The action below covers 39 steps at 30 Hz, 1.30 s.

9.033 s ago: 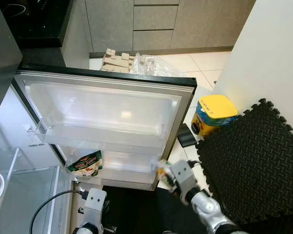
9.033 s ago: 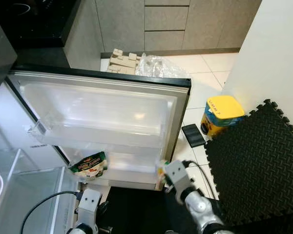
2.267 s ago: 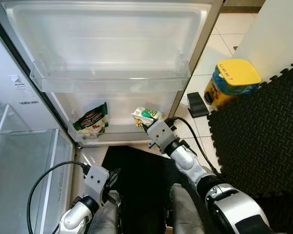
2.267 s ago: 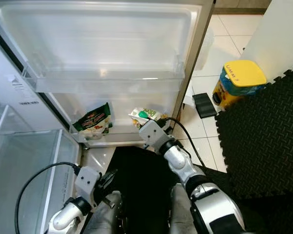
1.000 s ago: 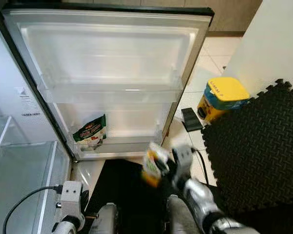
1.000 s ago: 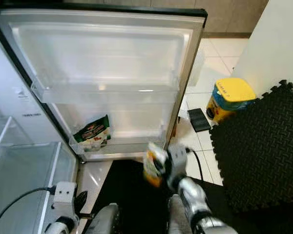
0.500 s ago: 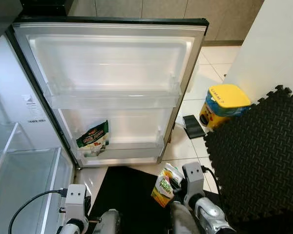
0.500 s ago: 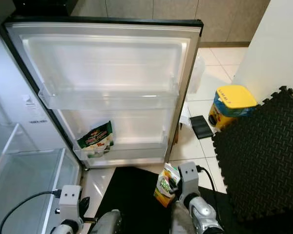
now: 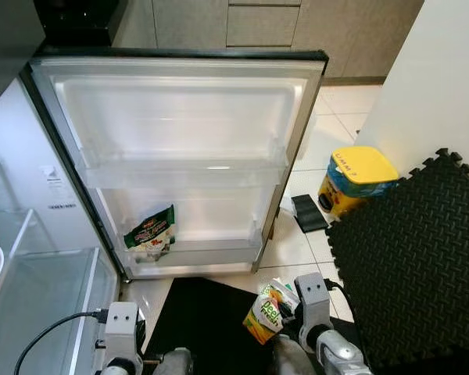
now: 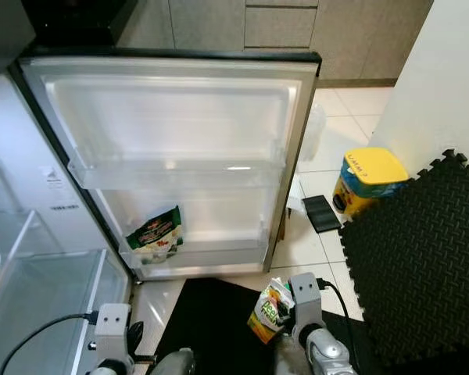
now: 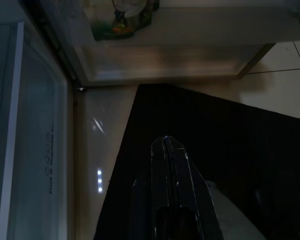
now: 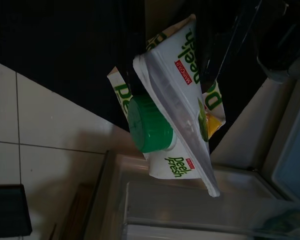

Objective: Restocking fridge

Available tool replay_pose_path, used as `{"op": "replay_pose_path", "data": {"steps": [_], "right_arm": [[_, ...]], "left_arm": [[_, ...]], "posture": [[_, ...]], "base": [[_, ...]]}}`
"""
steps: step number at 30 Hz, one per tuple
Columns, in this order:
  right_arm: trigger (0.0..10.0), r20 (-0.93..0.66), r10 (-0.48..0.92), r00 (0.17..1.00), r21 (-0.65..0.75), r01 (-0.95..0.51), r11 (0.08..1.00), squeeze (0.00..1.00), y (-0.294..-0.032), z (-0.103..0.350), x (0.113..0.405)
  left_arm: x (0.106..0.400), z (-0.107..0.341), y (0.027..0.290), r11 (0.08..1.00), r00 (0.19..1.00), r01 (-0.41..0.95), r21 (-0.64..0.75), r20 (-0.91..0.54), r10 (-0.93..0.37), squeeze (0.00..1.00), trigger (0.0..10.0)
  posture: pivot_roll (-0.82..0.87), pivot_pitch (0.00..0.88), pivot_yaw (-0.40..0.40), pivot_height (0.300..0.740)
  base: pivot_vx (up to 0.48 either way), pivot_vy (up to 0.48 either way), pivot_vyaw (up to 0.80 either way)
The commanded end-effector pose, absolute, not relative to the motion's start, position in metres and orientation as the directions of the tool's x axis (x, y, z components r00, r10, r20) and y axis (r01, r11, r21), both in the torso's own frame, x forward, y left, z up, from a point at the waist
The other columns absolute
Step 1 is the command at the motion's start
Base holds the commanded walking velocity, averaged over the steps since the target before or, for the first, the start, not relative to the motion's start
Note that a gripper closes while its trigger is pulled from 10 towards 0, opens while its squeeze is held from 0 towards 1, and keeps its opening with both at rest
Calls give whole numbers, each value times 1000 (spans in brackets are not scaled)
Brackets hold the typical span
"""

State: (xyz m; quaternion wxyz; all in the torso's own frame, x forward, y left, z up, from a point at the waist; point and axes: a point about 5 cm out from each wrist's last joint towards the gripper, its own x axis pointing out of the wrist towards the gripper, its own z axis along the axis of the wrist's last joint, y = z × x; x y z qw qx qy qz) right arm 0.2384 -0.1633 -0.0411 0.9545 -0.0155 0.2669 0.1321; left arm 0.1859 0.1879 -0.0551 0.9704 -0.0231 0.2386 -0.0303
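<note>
I face the open fridge door (image 9: 180,117); a snack bag (image 9: 150,229) sits in its bottom shelf. My right gripper (image 9: 285,311) clasps the juice carton (image 9: 267,312) below that door. I'd lift it upright beside the bag. My left gripper (image 11: 171,165) hangs pinched together

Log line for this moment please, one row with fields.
right gripper: shut on juice carton, held low over black mat | left gripper: shut, idle | fridge door: open | lower door bin: green packet

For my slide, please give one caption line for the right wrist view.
Right end effector gripping a Peel Fresh juice carton with green cap, before the open fridge door.
</note>
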Motion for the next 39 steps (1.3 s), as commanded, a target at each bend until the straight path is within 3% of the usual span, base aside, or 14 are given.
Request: {"op": "replay_pose_path", "data": {"steps": [1,39], "right_arm": [[10000,-562,217,798,28,-244,969,0,-170,-50,227],[10000,-569,276,774,21,-322,946,0,-166,-53,219]], "left_arm": [[181,-58,187,997,876,45,-62,-477,-69,0,10000],[182,-60,184,997,872,54,-55,-483,-74,0,10000]], "posture": [[-55,92,-69,670],[-65,89,-64,689]], "base": [[0,0,0],[0,0,0]]}}
